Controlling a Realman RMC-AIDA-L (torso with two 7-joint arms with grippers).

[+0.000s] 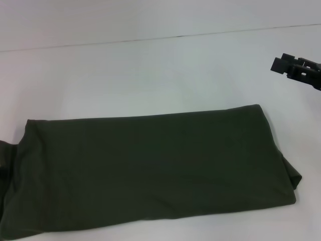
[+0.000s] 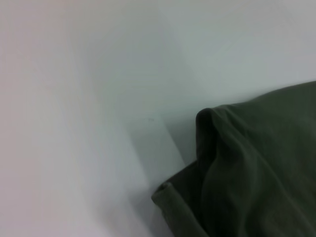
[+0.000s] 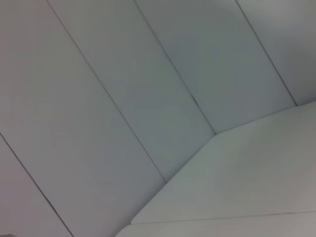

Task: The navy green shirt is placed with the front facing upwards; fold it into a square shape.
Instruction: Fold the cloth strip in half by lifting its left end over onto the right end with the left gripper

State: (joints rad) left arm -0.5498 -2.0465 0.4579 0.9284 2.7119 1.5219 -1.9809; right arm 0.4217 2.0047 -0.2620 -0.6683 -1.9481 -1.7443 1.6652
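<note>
As we read it, step: shirt (image 1: 150, 170) already folded into a long band; crosswise fold remains.
Next move: we judge an end must be gripped and carried across.
Shirt: lower frame, on bench (image 1: 150, 75).
Right hand (image 1: 296, 70): upper right, apart from shirt, holding nothing; opening unclear.

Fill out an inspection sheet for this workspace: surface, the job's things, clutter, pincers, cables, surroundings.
Surface: white table, bare beyond the cloth.
Job's things: navy green shirt lies folded into a long band across the table, plain side up, lettering not visible; bunched folds at its left end.
Clutter: nothing seen.
Pincers: right pincer is raised at the right edge, off the shirt; left pincer not in view.
Cables: nothing seen.
Surroundings: pale panelled wall behind the table.
</note>
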